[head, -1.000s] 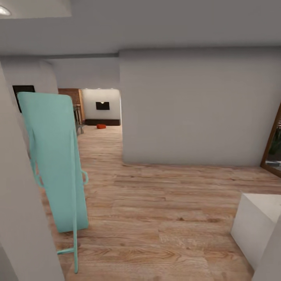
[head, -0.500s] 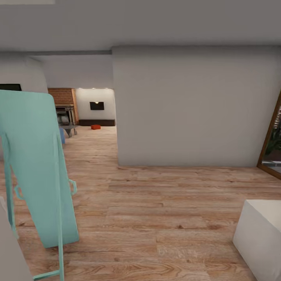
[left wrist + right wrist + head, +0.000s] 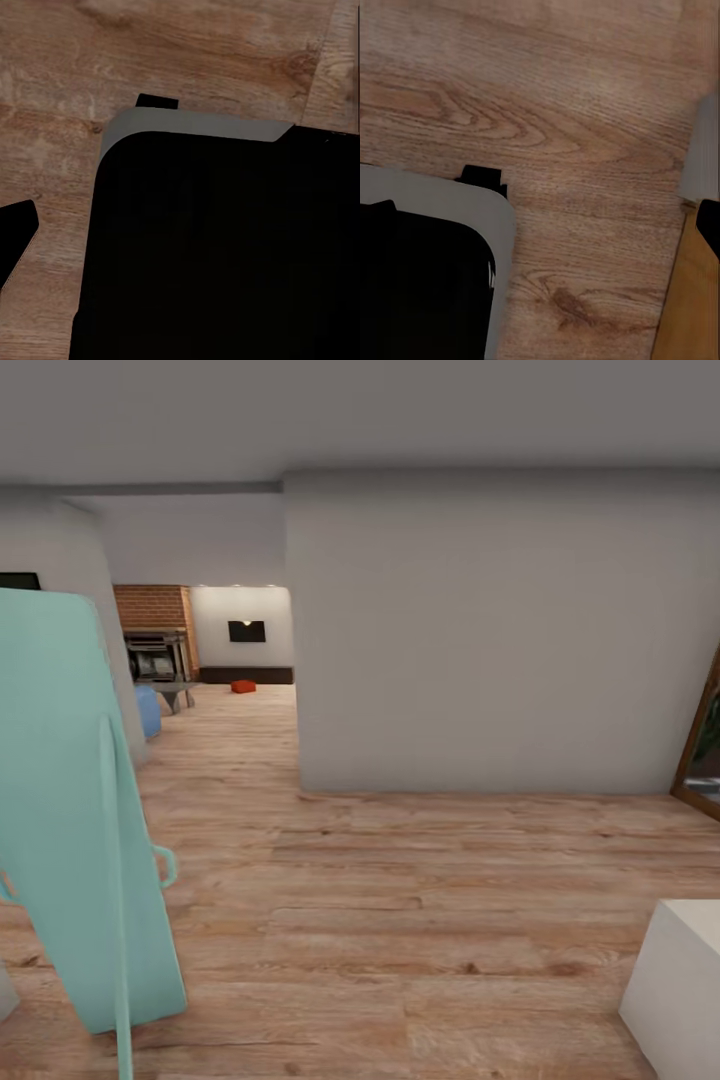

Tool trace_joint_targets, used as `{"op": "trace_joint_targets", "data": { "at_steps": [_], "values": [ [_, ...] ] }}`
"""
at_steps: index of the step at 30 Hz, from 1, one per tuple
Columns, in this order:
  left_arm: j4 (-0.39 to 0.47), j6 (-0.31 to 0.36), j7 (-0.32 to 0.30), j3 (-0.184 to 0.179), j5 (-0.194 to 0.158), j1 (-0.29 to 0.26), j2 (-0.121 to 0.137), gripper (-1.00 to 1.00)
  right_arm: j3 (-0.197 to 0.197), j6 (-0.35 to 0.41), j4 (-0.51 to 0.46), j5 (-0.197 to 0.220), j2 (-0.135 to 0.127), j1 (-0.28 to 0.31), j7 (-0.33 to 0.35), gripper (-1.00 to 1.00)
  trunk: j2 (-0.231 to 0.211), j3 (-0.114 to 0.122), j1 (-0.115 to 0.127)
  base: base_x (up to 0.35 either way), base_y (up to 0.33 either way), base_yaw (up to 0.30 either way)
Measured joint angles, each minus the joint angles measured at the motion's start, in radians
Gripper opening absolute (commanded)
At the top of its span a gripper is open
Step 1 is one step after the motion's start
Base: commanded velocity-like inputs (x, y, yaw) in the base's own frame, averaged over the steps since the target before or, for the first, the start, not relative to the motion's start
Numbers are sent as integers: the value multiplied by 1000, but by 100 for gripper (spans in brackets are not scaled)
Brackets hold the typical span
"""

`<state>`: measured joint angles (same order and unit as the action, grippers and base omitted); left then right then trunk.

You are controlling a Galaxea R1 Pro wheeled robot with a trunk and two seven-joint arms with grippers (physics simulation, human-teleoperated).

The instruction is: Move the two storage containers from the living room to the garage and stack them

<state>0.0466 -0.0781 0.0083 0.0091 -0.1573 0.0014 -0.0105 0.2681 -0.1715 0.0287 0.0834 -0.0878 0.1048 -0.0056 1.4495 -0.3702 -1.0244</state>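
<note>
Heading toward the living room (image 3: 215, 650) is the step in hand, as far as I can judge, since nothing is picked up yet and the robot is out in a wood-floored passage with the room showing through an opening far ahead. One container (image 3: 243, 686) sits way back there on the floor, a small red-orange blob just in front of a dark low bench (image 3: 246, 674) along the far wall, under a black panel (image 3: 246, 631). I count one container in sight, not two, so the second is somewhere I can't see from here. Also one brick fireplace (image 3: 152, 630), one blue thing (image 3: 147, 712) on the floor near it, one tall teal rack (image 3: 75, 810) close on the left, one white box (image 3: 678, 988) low on the right, and one big grey wall (image 3: 490, 635) blocking the middle. Next move, I reckon, calls for driving on through the gap between the rack and the wall corner, which looks tight-ish on the rack side, then closing on the container before any arm work. Both wrist views look down at floor planks and dark robot body, so I can't tell whether either set of jaws is spread or pressed together.
</note>
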Motion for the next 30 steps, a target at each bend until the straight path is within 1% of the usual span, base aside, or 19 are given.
{"op": "trace_joint_targets", "data": {
  "at_steps": [3,12,30],
  "values": [
    [0,0,0,0,0,0,0,100,1,0,0,0,0,0,0,100,0,0,0,323,0,-66],
    [0,-1,0,0,0,0,0,100,1,1,0,0,0,0,0,100,0,0,0,323,0,-168],
    [0,-2,0,1,-1,0,0,100,7,2,-1,-3,-2,0,0,100,0,0,0,323,0,-6]
  ]
}}
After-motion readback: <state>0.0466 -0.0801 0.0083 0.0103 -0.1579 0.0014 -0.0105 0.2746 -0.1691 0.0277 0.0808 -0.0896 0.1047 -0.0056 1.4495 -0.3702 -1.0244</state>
